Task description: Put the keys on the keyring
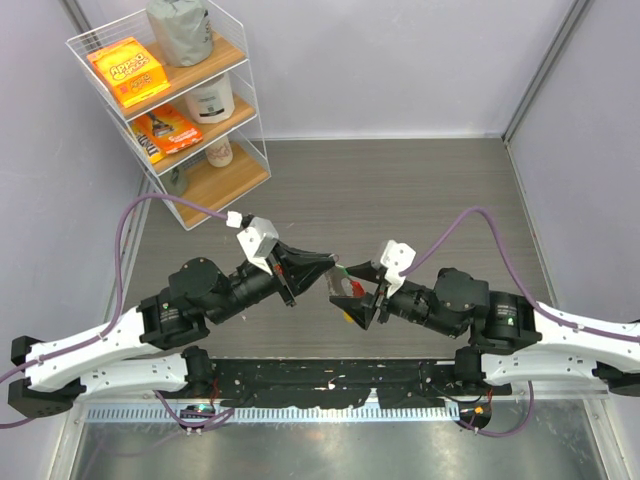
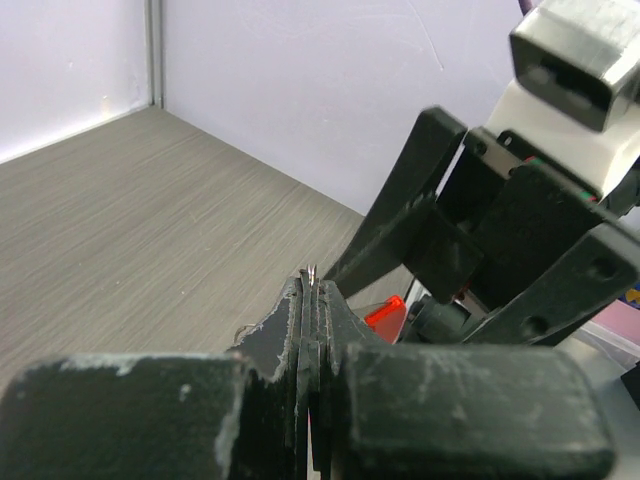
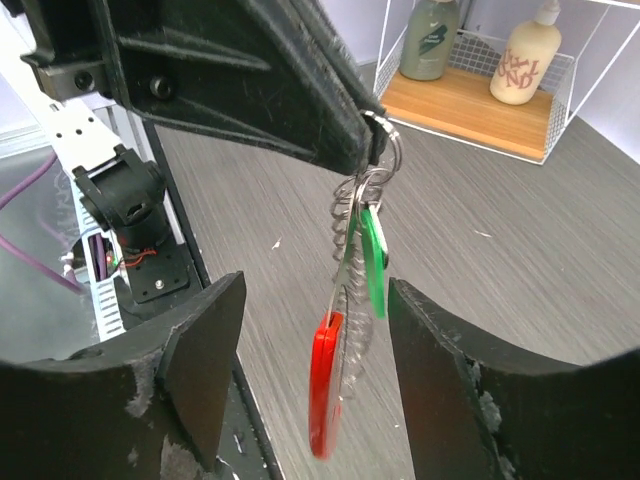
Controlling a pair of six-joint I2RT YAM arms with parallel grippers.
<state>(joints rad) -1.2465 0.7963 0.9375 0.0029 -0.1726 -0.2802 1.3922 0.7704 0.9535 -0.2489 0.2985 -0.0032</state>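
Note:
My left gripper [image 1: 332, 268] is shut on the thin metal ring [image 3: 386, 150] at the top of the keyring and holds it above the table. In the left wrist view [image 2: 312, 282] only the ring's edge pokes out of the shut jaws. From the ring hang a silvery chain [image 3: 345, 235], the green-headed key [image 3: 374, 255] and the red-headed key. My right gripper [image 3: 315, 350] is open, one finger on each side of the hanging bunch, not touching it. In the top view a yellow bit [image 1: 346, 316], probably the yellow-headed key, shows by the right gripper [image 1: 356, 296].
A white wire shelf [image 1: 170, 110] with boxes and bottles stands at the back left; its lower tier shows in the right wrist view [image 3: 470, 100]. The arm bases and a black rail [image 1: 330, 385] run along the near edge.

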